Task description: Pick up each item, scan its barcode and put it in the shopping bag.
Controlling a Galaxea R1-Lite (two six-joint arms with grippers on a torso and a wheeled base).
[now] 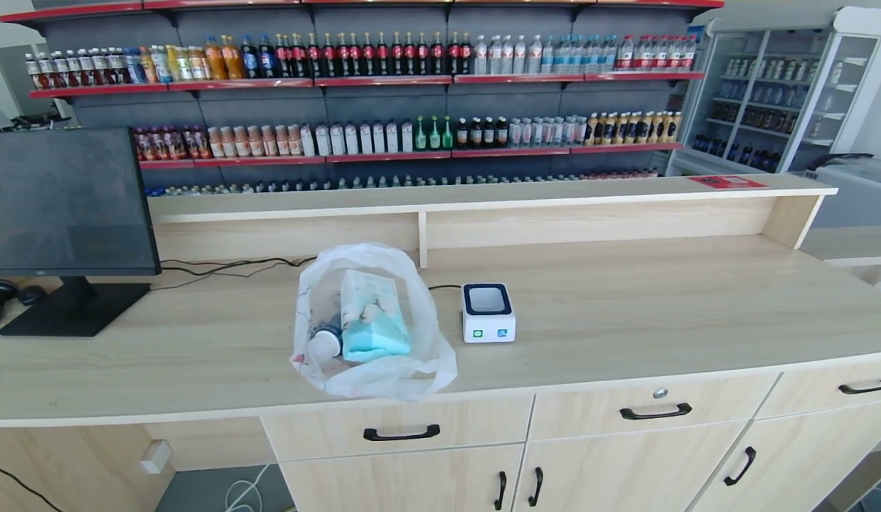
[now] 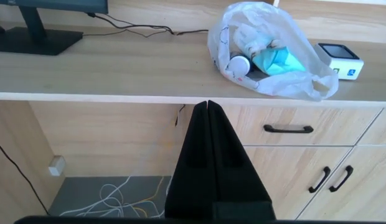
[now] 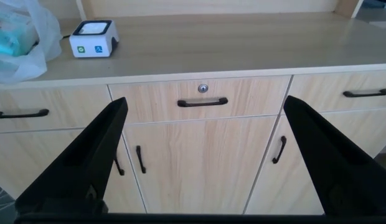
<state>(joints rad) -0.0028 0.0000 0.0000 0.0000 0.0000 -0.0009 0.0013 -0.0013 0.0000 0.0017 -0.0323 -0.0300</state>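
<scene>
The bagging step looks finished for everything in sight. The clear plastic shopping bag [image 1: 415,377] lies on the wooden counter [image 1: 625,306], just beside the small white barcode scanner [image 1: 488,313] on the robot's left of it. Inside the bag are a teal tissue pack [image 1: 372,323] and a dark bottle with a white cap [image 1: 325,343], the bottle touching the pack. I judge the task to be at or near its end, since neither gripper carries anything and the only goods visible are already bagged.

If another item waits beyond these views, the next move calls for finding it first, then reaching an arm over the counter edge, gripping the item, and turning its barcode toward the scanner's window. If none does, the arms need do nothing more.

Both arms are held out nearly level in front of the cabinet, at about countertop height and well apart from the bag. The left gripper [image 2: 207,106] has its fingers pressed together on nothing. It points toward the counter's front edge, with the bag above and beyond it. The right gripper [image 3: 205,106] is spread wide and bare, framing the drawer with the round lock [image 3: 203,88] — the scanner sits up on the counter toward the robot's left.

A dark monitor [image 1: 67,203] stands at the counter's left end.
</scene>
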